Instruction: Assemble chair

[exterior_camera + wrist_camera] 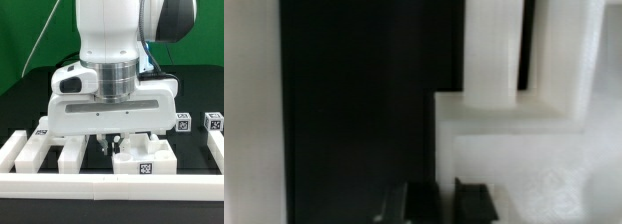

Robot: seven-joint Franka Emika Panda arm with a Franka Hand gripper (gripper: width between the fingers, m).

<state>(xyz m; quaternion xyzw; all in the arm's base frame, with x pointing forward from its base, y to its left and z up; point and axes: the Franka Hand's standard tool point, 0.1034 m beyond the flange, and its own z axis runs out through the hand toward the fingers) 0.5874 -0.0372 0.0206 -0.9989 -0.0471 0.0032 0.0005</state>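
black tabletop [15, 110] is edged at the front by one long white rail [90, 186], judged to serve as a stop for squaring parts. one arm [110, 40] is held low over the middle. the chair [146, 160] is not yet built: at least four loose white pieces are counted, laid apart behind the rail, likely so each can be reached singly. the gripper [112, 143] is set at the middle tagged block, jaws closed on its thin side wall, perhaps for a nudge. four tags are made out.
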